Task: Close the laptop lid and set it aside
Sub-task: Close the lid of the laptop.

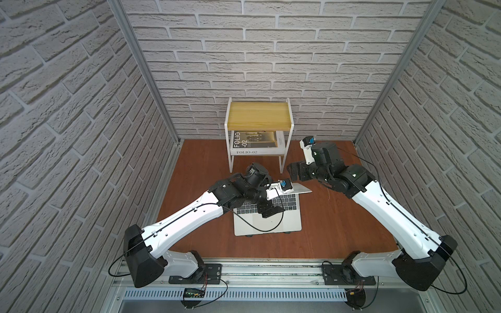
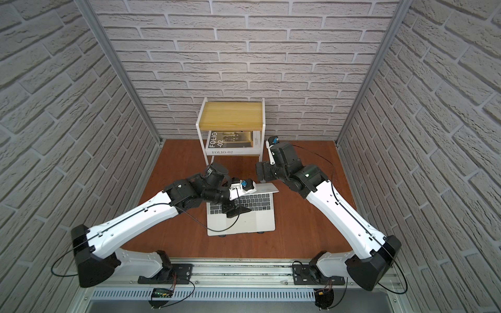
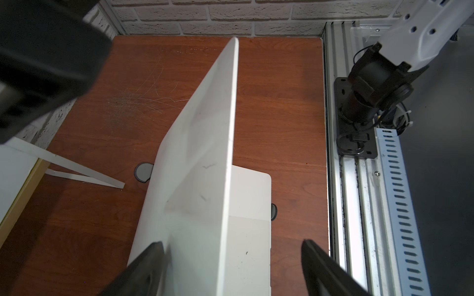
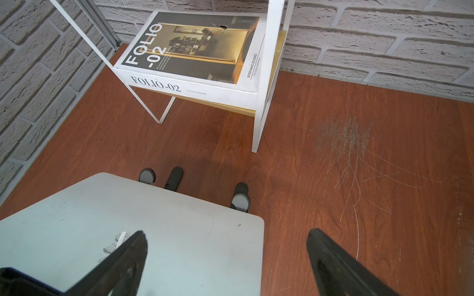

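Note:
The silver-white laptop (image 1: 268,227) (image 2: 244,225) sits mid-table with its dark keys showing. The laptop lid (image 1: 302,189) (image 2: 268,188) is tipped forward, partly down over the keyboard. My left gripper (image 1: 273,210) (image 3: 232,242) is open over the keyboard. In the left wrist view the lid's (image 3: 205,153) free edge runs between its spread fingers; whether either touches it I cannot tell. My right gripper (image 1: 294,172) (image 4: 227,232) hangs open behind the lid, one finger above the outer shell (image 4: 154,230), the other above bare table.
A white-framed shelf with a yellow wooden top (image 1: 259,115) stands at the back wall, with a FOLIO-02 book (image 4: 189,51) on its lower level. Grey stand feet (image 4: 147,175) stick out from under the laptop. Brick walls enclose three sides; the arms' metal rail (image 1: 271,271) runs along the front.

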Controlling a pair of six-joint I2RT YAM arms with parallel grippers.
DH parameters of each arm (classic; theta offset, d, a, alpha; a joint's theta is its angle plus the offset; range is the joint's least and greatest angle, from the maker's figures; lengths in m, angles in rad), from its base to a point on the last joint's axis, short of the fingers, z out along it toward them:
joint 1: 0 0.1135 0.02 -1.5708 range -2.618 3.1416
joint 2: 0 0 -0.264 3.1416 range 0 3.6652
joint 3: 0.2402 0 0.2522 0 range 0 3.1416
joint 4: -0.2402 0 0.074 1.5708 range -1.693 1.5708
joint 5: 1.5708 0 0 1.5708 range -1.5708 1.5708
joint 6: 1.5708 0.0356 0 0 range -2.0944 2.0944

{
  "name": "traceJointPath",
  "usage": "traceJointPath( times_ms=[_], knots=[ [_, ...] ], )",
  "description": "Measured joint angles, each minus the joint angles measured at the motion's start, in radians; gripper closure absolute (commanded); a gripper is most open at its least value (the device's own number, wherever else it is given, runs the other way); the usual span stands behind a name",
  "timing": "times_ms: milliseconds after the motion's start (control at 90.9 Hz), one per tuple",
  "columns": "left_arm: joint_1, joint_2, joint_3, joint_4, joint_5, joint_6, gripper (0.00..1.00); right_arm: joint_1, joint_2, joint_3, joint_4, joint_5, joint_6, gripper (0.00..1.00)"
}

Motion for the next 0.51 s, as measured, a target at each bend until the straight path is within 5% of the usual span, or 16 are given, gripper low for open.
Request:
traceJointPath(
  times_ms=[506],
  knots=[
    [-0.024,-0.024,0.0,-0.005,-0.015,-0.017,0.02,0.001,0.0,-0.026,0.015,0.004,0.0,0.01]
  ],
)
